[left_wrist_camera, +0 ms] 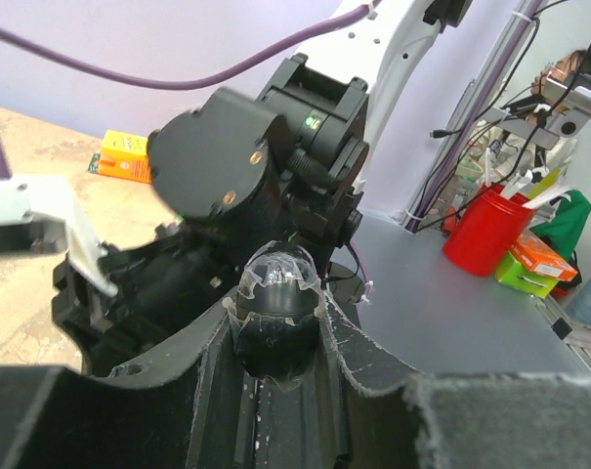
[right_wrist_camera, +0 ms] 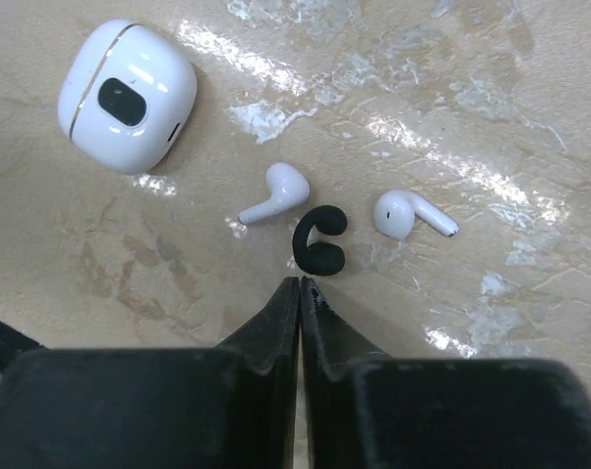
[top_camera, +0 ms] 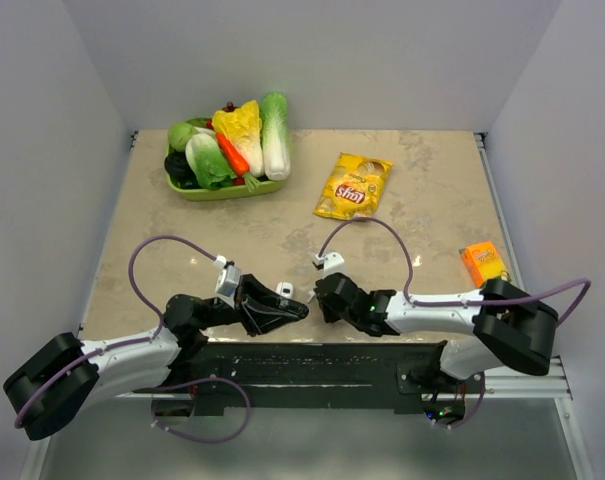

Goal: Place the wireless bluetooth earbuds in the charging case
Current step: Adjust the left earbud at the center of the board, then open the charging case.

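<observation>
right gripper (right_wrist_camera: 300, 285) clenched, fingertips pressed together with nothing between them, pointing at the marble-look table (right_wrist_camera: 490, 78). right wrist view: black c-shaped piece (right_wrist_camera: 319, 241) lies at frame centre just above the tips, apart from them. white earbud (right_wrist_camera: 274, 193) with a short stem sits just to its upper left, near but not touching. second white earbud (right_wrist_camera: 412, 213) sits just to its right, stem pointing right. white charging case (right_wrist_camera: 127, 95) is in the upper left of the frame, lid shut, dark oval patch facing up, well apart from the buds. both white buds are out on the table, not in the case.

left gripper (left_wrist_camera: 280, 313) clamped on a dark rounded piece (left_wrist_camera: 280, 278), glossy, with clear crinkled film round it; cannot tell if it's a bud or something else. left wrist view: the right arm's black wrist fills the centre just beyond it, orange box (left_wrist_camera: 129, 156) on the table at left, red cup (left_wrist_camera: 485, 230) on a grey bench at right.

top view: both grippers close together at lower centre of the table, tips facing each other. green basket of vegetables (top_camera: 212, 192) upper left, yellow lay's chip bag (top_camera: 352, 185) upper centre, orange box at the right edge.
</observation>
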### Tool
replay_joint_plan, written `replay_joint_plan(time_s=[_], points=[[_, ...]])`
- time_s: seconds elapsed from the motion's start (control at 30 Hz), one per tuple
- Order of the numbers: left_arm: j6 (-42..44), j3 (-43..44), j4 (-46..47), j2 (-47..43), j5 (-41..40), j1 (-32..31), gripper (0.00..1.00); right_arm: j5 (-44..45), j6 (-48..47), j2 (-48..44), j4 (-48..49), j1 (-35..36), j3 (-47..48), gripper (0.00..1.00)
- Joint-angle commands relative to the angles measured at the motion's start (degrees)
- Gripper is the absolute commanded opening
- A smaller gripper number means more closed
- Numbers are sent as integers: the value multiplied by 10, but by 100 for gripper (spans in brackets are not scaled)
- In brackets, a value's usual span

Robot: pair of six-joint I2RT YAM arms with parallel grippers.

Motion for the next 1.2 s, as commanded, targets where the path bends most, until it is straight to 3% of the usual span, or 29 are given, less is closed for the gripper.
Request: replay_joint_plan(time_s=[0.0, 0.07, 0.23, 0.47, 0.87, 1.17], points=[[20, -18, 355, -2, -12, -4, 0, 24, -2, -103, -12, -1, -10, 19], [25, -23, 354, -4, -18, -3, 0, 35, -7, -159, -37, 1, -9, 36], [34, -23, 347, 0, -39, -3, 0, -7, -78, -332, -91, 2, 16, 51], [35, -2, 354, 40, -35, -4, 0, -82, -121, -410, -123, 3, 51, 72], [32, 31, 352, 75, -25, -4, 0, -156, -138, -402, -75, 10, 32, 75], [27, 51, 354, 98, -14, -9, 0, -157, -143, -366, -78, 12, 41, 76]])
